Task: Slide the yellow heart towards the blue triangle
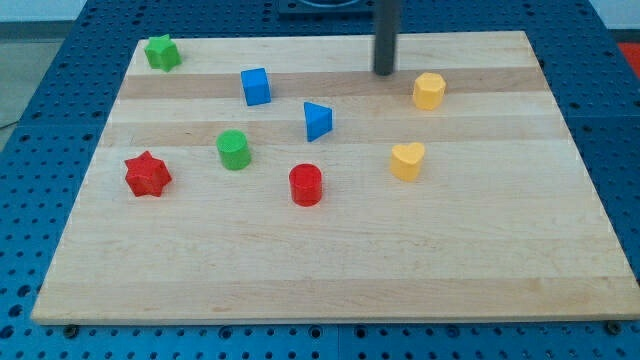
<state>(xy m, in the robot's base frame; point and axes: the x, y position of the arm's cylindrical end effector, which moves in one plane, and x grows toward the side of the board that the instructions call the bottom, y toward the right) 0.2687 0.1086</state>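
The yellow heart (pixel 407 160) lies on the wooden board right of centre. The blue triangle (pixel 317 120) lies up and to its left, about a block's width and a half away. My tip (pixel 385 72) is near the board's top edge, well above the heart and up and to the right of the triangle, touching no block. The rod comes down from the view's top.
A yellow hexagonal block (pixel 429 90) sits right of my tip. A blue cube (pixel 256 86), green cylinder (pixel 233 149), red cylinder (pixel 306 184), red star (pixel 147 174) and green star (pixel 161 52) lie to the left. The board's edge (pixel 330 318) meets blue matting.
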